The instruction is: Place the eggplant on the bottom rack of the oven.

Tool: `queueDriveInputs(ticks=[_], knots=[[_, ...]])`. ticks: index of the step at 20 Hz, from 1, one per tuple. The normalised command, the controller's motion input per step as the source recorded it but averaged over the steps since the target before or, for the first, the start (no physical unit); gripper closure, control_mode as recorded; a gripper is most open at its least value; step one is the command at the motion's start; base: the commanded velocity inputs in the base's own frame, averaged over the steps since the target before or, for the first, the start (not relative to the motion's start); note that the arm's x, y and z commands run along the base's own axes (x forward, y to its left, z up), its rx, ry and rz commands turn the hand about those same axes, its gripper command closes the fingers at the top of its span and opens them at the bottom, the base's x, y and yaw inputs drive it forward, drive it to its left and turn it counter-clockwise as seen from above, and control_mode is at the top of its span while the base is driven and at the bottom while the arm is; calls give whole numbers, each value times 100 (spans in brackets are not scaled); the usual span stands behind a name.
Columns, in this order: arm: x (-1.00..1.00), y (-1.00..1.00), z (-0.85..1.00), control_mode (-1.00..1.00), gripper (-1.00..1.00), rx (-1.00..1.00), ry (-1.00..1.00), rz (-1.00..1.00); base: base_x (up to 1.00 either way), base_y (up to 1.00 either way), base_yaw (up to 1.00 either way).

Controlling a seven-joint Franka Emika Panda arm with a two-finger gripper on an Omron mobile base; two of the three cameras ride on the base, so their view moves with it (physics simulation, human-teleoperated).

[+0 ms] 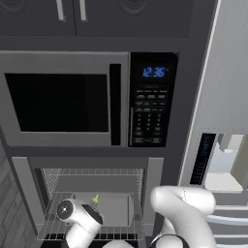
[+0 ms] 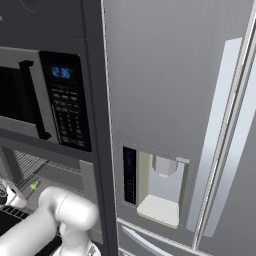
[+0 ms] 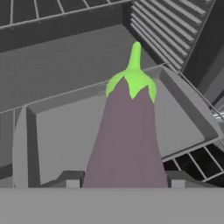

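Observation:
My gripper (image 3: 124,181) is shut on the eggplant (image 3: 127,131), a purple-grey body whose bright green stem points into the oven (image 1: 22,184). The eggplant hangs over a flat grey tray (image 3: 61,127); I cannot tell whether they touch. That tray lies on the bottom rack (image 3: 199,162), whose wire grid shows at the tray's right edge. In the left base view the gripper (image 1: 91,207) is at the oven's opening, with the eggplant's green tip (image 1: 95,199) above the tray (image 1: 116,210) and the bottom rack (image 1: 48,226). The right base view shows the green tip of the eggplant (image 2: 34,186).
The upper rack (image 1: 92,172) spans the cavity above the tray. A microwave (image 1: 58,101) with a blue clock sits over the oven. To the right stands a steel fridge with a dispenser (image 2: 160,185). The oven's side frames (image 1: 154,189) hem in the hand.

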Motion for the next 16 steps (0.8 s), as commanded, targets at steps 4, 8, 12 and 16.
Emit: queueDriveInputs(ticks=[4, 8, 12, 16], knots=[[19, 18, -71, -100, 100, -10, 8, -17, 0, 0, 0], [21, 0, -32, -100, 100, -5, 1, -8, 0, 0, 0], [16, 0, 0, -100, 100, -1, 1, -2, 0, 0, 0], [29, 0, -20, -100, 100, -1, 4, -1, 0, 0, 0]])
